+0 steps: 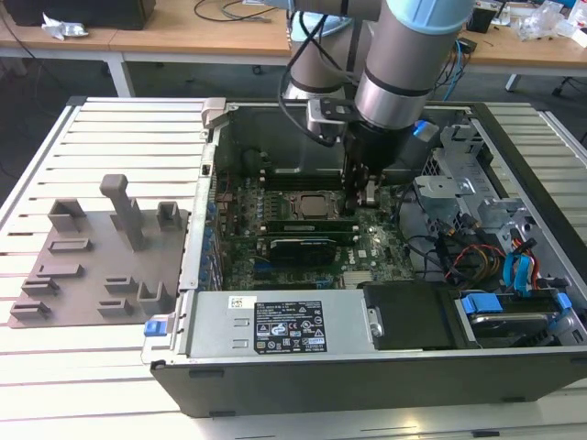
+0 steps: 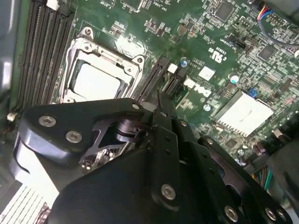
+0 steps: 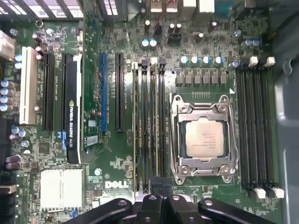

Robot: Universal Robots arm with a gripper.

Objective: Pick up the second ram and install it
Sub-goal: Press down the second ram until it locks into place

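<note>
Gripper [image 3: 162, 183] tips together, holding nothing, close by the ram [image 3: 161, 130], which stands edge-on in a slot just beside the CPU socket [image 3: 203, 137]. Light, stiff, thin and fragile by the look of it; best held by the bare top edge or short ends, off the chips and contacts. White print on the board [image 3: 117, 184], a card [image 3: 71, 121] sticker, a label [image 1: 289, 330] farther off; left unread.

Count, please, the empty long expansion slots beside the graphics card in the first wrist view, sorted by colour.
White slot: 1
Black slots: 2
Blue slot: 1
Total: 4
</note>
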